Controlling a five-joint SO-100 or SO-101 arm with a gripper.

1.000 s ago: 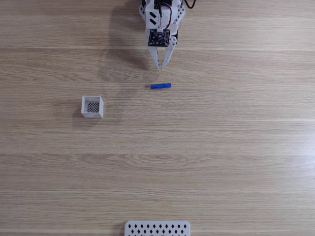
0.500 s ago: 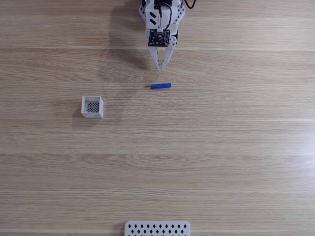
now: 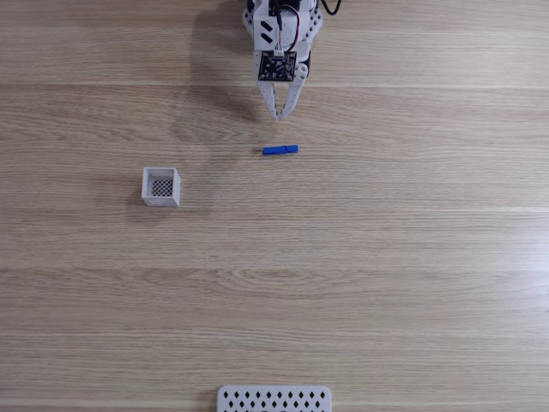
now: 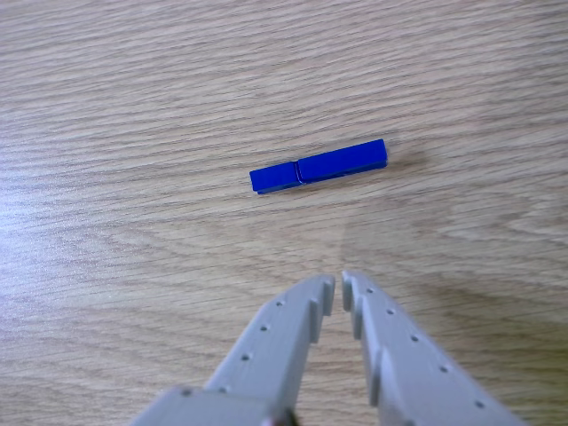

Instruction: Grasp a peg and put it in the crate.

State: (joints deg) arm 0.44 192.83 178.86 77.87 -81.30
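The peg (image 3: 280, 149) lies flat on the wooden table (image 3: 386, 257), its long axis running from 9 to 3 o'clock in the fixed view, a little above centre. In the other view the peg (image 4: 318, 166) shows a fine seam near its midpoint, sharp edges and a smooth blue face. Judgement: it is light, rigid and probably slick, so it may skate or pivot if only one finger reaches it first. The soundest hold appears to be across the narrow width near the middle, fingers straddling the two long sides.

The gripper (image 3: 280, 115) hangs at 12 o'clock from the peg, near it but apart. Its jaws are nearly together, only a thin slit between the tips, and they hold nothing; in the other view the gripper (image 4: 338, 292) points toward the peg. It would need to spread before descending.

The crate (image 3: 161, 186) stands upright at about 8 o'clock from the peg, well apart, mesh bottom bare.

The table is pale wood grain, unevenly lit, with a bright glare at the right edge. A white perforated panel (image 3: 274, 399) sits at the 6 o'clock edge.
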